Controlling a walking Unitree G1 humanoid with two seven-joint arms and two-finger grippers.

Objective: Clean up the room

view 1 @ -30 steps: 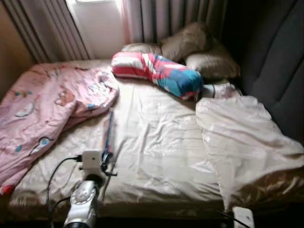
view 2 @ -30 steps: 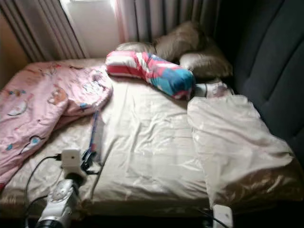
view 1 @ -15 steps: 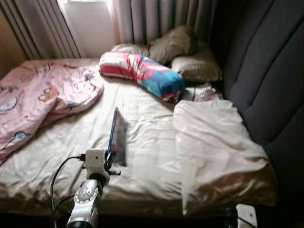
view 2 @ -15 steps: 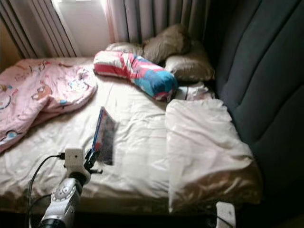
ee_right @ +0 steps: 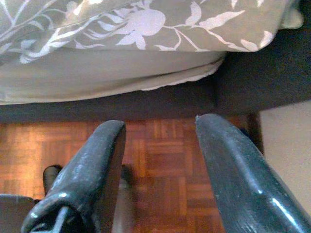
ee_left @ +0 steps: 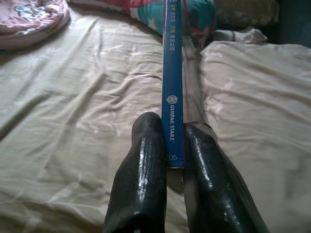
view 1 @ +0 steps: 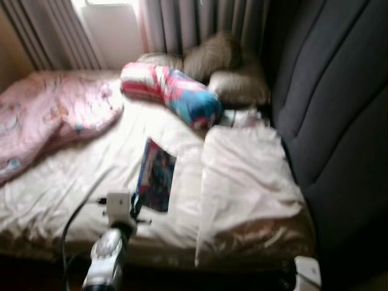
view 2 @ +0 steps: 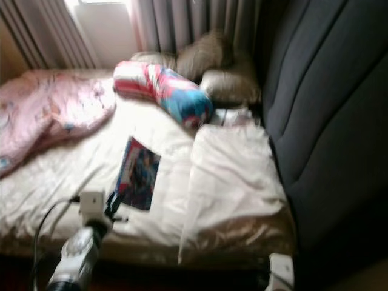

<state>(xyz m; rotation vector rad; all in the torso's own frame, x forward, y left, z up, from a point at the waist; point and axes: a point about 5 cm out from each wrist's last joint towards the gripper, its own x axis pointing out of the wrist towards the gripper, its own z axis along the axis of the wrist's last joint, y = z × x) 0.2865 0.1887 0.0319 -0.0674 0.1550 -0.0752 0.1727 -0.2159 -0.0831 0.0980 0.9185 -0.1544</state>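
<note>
Blue book pinched in the left gripper (ee_left: pixel 176 160), held above the bed (view 1: pixel 79 176).

Near to far from the bed's foot: the left gripper's two black fingers (ee_left: pixel 143 160) clench the spine end of a thin blue book (ee_left: pixel 173 82), lifted clear of the cream sheet; a second ago it stood edge-on, and now it has turned so its cover (view 1: pixel 156 176) shows to the head cameras, so the pick-up looks done and carrying it off comes next. The spine reads "GEMPAK STARZ" and "05"; the other characters are too small to read. The right gripper (ee_right: pixel 160 160) hangs spread and empty over the wooden floor beside the bed. Further up the bed lie a folded duvet (view 1: pixel 242 176), a pink blanket (view 1: pixel 48 115), a striped bolster (view 1: pixel 173 91) and pillows (view 1: pixel 233 85).
</note>
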